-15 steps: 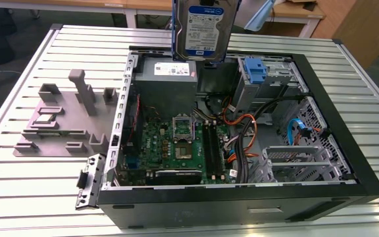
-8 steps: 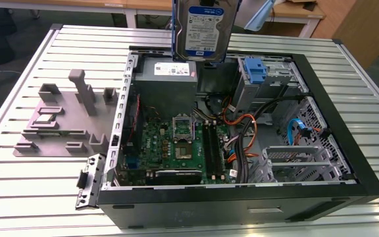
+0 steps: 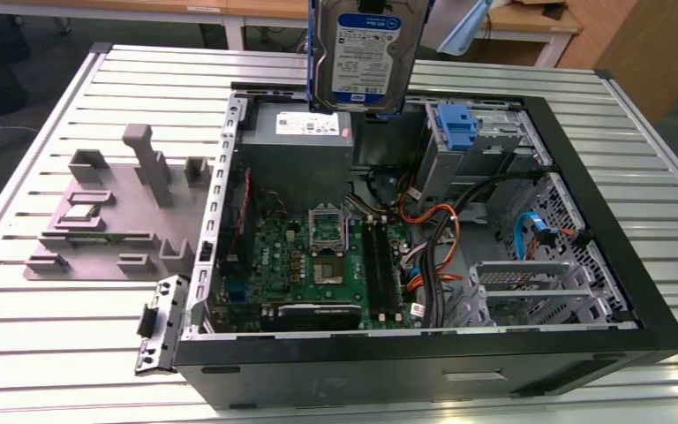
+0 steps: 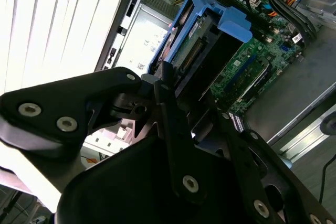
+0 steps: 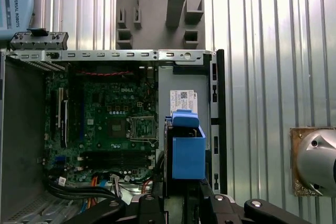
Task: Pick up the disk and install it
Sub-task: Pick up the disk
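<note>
Gripper [image 4: 187, 84] clamped on the disk [image 3: 369, 53], long axis vertical, above the open computer case [image 3: 433, 378]; drive cage [image 3: 480, 132] at four o'clock.

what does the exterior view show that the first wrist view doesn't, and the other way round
Exterior view: the disk's labelled face, hanging above the computer case, and a bare blue bracket. First wrist view: the disk end-on in its blue frame, and a round metal part on the table. Both: the motherboard, grey fixture and power supply.
</note>
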Action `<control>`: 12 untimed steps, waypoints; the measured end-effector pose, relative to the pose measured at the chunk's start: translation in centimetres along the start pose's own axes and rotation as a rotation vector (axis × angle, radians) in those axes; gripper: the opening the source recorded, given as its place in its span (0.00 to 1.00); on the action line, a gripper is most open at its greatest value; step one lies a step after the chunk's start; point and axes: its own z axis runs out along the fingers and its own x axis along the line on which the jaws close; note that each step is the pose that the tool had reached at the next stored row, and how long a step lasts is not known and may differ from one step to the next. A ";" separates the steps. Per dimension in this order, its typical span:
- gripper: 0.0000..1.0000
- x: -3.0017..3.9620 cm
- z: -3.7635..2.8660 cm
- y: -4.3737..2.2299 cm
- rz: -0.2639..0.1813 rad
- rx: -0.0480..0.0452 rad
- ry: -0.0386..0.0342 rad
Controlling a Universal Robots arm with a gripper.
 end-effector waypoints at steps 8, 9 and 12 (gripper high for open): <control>0.35 0.20 0.00 -0.07 0.000 0.0000 0.0000; 0.35 0.31 -0.01 -0.07 0.000 0.0000 -0.0001; 0.35 0.74 -0.02 -0.09 0.000 0.0000 0.0000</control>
